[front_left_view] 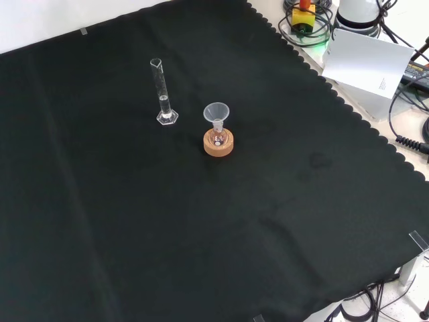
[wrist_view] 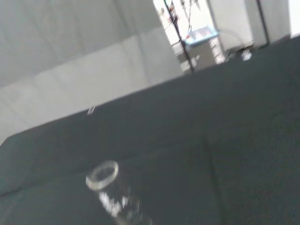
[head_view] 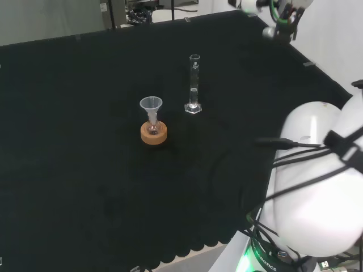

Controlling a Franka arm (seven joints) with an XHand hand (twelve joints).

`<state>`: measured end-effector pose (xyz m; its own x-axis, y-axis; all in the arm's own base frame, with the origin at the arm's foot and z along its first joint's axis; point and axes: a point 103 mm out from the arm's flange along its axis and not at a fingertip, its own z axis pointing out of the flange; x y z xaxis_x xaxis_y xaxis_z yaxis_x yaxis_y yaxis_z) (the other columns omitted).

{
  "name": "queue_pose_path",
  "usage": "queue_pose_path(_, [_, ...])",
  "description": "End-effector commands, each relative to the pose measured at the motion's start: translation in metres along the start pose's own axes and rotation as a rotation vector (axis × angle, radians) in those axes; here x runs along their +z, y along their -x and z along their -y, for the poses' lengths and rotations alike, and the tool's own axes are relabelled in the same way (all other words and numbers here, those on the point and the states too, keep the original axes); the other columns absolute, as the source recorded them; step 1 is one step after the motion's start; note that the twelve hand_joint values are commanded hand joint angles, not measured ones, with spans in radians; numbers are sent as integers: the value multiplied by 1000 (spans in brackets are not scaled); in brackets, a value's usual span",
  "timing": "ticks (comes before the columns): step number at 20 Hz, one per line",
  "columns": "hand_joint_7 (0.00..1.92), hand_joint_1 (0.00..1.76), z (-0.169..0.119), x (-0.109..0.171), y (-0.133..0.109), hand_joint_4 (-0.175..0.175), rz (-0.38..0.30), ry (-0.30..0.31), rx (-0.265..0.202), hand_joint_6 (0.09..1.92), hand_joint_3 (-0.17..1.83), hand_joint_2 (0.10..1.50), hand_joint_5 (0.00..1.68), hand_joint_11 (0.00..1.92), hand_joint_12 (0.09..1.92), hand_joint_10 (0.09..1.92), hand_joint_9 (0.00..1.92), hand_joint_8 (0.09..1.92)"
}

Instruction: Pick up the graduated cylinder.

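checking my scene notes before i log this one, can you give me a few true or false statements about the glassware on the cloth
1. The graduated cylinder stands upright on its base. True.
2. The cylinder lies on its side next to the cork ring. False: it stands upright, apart from the cork ring.
3. A funnel sits in the small flask on the cork ring. True.
4. The cylinder is filled to the brim. False: its upper part looks empty.
5. In the front view the cylinder is left of the cork ring. True.
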<state>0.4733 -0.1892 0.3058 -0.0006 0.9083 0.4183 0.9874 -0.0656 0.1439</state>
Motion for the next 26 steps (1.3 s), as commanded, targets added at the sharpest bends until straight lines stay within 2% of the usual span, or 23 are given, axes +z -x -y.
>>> queue_pose_path(1, [189, 542, 21, 142, 39, -56, -145, -179, 2, 87, -67, 1146, 430, 154, 1399, 693, 431, 685])
queue_pose_path(6, [201, 658, 22, 148, 42, -55, -214, -176, -4, 87, -101, 1098, 445, 181, 1393, 687, 460, 687])
queue_pose_path(8, [205, 703, 21, 151, 43, -52, -257, -207, -5, 87, -118, 1078, 445, 197, 1390, 681, 471, 686])
queue_pose_path(11, [120, 745, 18, 157, 44, -27, -295, -247, -15, 87, -160, 1058, 291, 182, 1392, 668, 408, 642])
queue_pose_path(17, [164, 805, 15, 172, 46, -13, -373, -220, -6, 87, -175, 1028, 239, 187, 1394, 682, 423, 649])
queue_pose_path(26, [260, 950, 10, 199, 37, -18, -466, -213, -22, 87, -175, 1016, 312, 252, 1351, 638, 514, 641])
